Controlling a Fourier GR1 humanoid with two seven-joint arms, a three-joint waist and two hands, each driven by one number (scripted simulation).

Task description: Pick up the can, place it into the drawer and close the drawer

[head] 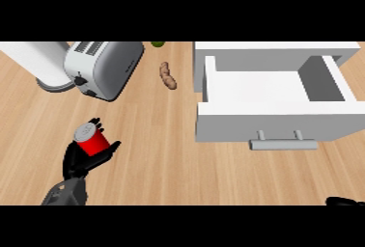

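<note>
L hand (84,157) curled round red can (91,138), near counter's (164,159) front-left edge. Drawer (274,99) stands open at back right w/ handle (283,143) facing front. R hand (343,201) barely shows at front-right corner, fingers can't tell.

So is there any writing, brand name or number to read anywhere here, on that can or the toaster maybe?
None can be read.
Red can with silver top, held in the left hand: no label shows.
Silver toaster: small dark lettering on its side, too blurred to read.
White open drawer: plain.
</note>
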